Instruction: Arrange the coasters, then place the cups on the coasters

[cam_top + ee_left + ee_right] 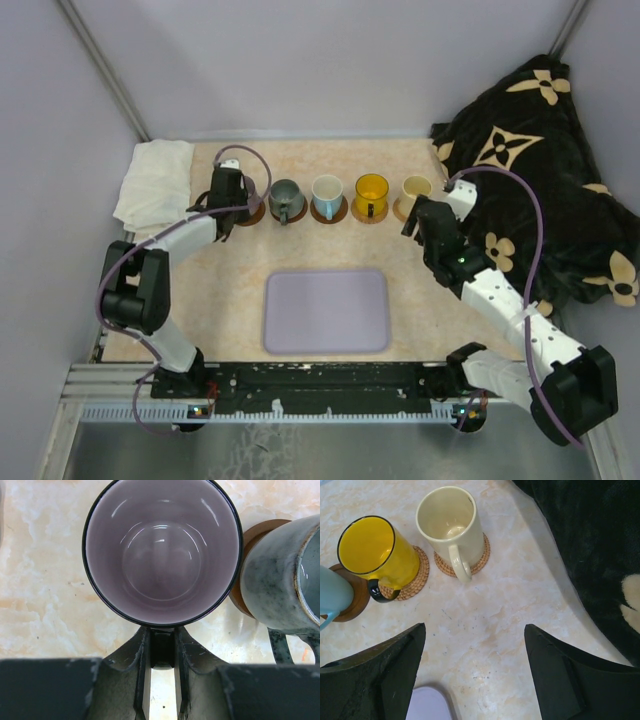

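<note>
Marble-look tabletop (330, 245), cups lined up along the back. Left pincer (162, 640) pinches the mauve cup (162, 555) by its handle at the left end. Grey-green cup (285, 198), blue cup (327, 195), yellow cup (371, 193) and cream cup (415, 190) sit on coasters (415, 582). Right pincer (474, 630) hangs spread wide near the cream cup, holding nothing.

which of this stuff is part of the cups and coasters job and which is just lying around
Job:
mauve cup
grey cup
blue cup
yellow cup
cream cup
coasters

Lying about:
tray
white cloth
black blanket
</note>
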You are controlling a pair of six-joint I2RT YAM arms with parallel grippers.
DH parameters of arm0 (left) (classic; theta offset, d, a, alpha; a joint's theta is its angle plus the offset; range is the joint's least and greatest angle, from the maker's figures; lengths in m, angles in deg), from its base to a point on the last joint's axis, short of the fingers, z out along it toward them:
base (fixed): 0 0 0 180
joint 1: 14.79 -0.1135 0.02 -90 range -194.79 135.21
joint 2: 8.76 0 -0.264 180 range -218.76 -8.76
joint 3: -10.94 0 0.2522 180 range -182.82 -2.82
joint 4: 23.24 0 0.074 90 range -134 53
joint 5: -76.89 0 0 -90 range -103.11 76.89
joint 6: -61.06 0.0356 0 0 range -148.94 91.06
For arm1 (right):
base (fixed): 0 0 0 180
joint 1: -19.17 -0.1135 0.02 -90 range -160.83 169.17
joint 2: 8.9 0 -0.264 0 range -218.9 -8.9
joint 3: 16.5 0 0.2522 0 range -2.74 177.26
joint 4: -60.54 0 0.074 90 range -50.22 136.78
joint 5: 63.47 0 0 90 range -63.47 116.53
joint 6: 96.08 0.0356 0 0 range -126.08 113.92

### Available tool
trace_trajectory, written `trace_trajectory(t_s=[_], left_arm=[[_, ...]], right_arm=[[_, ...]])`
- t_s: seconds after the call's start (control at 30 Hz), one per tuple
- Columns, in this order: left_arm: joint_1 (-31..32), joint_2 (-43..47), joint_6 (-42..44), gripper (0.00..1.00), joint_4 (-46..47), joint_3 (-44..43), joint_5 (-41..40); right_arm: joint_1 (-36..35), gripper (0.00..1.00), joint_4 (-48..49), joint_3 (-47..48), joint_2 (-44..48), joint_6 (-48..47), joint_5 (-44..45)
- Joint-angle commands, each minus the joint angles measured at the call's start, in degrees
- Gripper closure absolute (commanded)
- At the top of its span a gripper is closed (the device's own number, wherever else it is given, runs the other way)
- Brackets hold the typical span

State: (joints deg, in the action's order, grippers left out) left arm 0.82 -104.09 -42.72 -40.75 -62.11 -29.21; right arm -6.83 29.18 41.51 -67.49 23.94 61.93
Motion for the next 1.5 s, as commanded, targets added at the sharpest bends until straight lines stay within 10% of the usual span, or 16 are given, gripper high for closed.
trace_trajectory(t_s=[0.0, 0.87, 1.47], left_arm=[[-0.76, -0.65, -1.19, 1.00, 0.99, -4.27, 1.23], [-0.99, -2.92, -2.41, 0.99, -4.95, -7.23, 0.98], [-0.96, -2.79, -0.25, 0.60, -4.57, -5.63, 1.25]], right_arm=[[0.42, 0.20, 0.59, 2.24, -0.10, 0.72, -0.27], [0.42, 0.20, 0.49, 1.82, -0.48, 1.88, -1.28], [0.42, 0.20, 0.64, 1.28, -0.79, 2.32, -2.28]])
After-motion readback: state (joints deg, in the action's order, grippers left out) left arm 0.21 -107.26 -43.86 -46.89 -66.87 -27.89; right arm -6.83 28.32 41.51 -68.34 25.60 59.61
